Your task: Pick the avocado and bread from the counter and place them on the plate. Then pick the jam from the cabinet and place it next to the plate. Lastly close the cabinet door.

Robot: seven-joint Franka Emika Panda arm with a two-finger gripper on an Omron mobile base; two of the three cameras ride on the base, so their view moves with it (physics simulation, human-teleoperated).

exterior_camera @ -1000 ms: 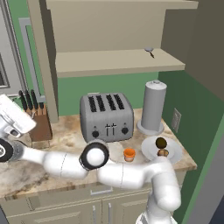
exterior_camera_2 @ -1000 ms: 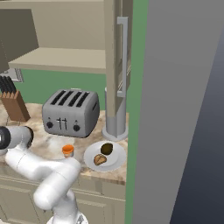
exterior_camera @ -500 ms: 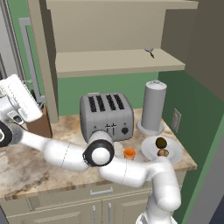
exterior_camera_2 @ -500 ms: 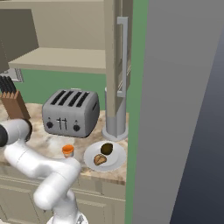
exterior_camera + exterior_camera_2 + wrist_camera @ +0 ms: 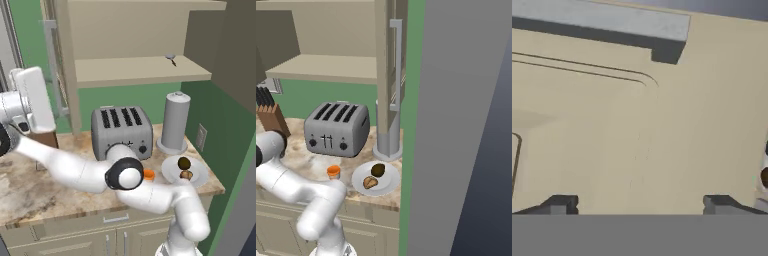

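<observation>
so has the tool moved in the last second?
Yes. In the left base view the tool has risen from beside the knife block toward the cabinet door, jaws open.

White rounded arm (image 5: 165, 200), dark joints

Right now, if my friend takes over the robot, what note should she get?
Claw: open, holding nothing, up close to the beige cabinet door.
Avocado and bread: both on the plate, on the counter beside the toaster.
Jam: on the counter just beside the plate.
Cabinet: open, its door swung out to the left.
Done: food on the plate, jam set next to it.
Left: push the cabinet door shut.
</observation>
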